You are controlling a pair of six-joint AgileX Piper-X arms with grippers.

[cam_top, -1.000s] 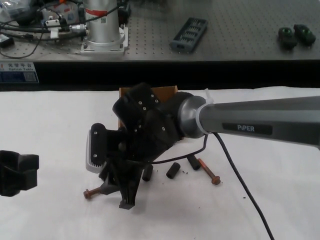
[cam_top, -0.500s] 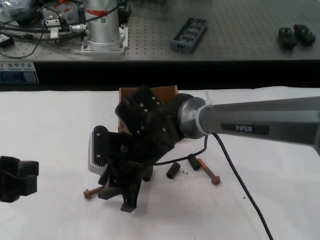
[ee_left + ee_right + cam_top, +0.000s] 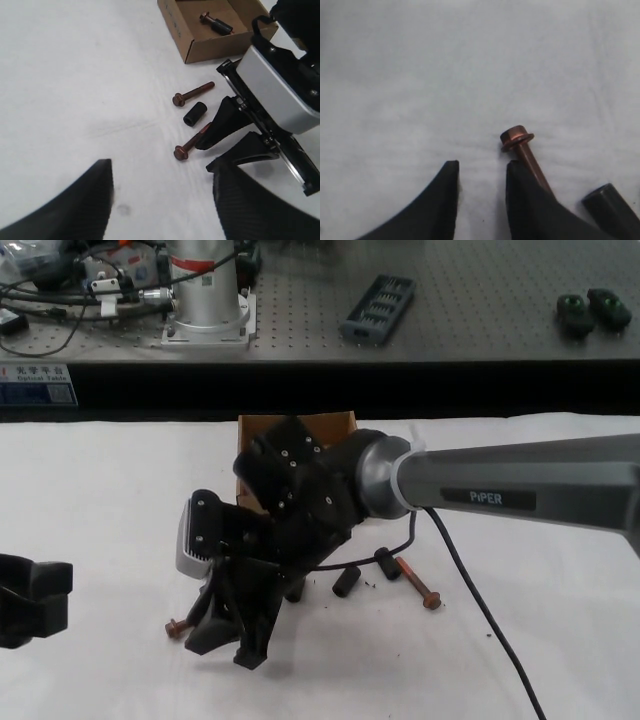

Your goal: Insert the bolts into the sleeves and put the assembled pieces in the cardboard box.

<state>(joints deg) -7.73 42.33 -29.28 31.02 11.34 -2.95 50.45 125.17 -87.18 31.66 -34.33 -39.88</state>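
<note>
A copper bolt (image 3: pixel 520 142) lies on the white cloth, right against the outer side of one finger of my right gripper (image 3: pixel 482 165). That gripper points down at the cloth (image 3: pixel 226 648), narrowly open with nothing between its fingers. The same bolt (image 3: pixel 189 146) shows beside the right gripper's fingers (image 3: pixel 220 127), near a black sleeve (image 3: pixel 195 113) and a second bolt (image 3: pixel 193 93). My left gripper (image 3: pixel 162 167) hovers open and empty at the far left (image 3: pixel 30 600). The cardboard box (image 3: pixel 192 42) holds one assembled piece (image 3: pixel 217 22).
Two more black sleeves (image 3: pixel 347 582) (image 3: pixel 385 565) and another bolt (image 3: pixel 418 585) lie to the right of the right arm. The arm's black cable (image 3: pixel 470 600) trails over the cloth. Behind the cloth runs a metal bench with a grey tray (image 3: pixel 378 306).
My right gripper has shifted slightly toward the bolt on the cloth. The left gripper has shifted a little at the left edge.
</note>
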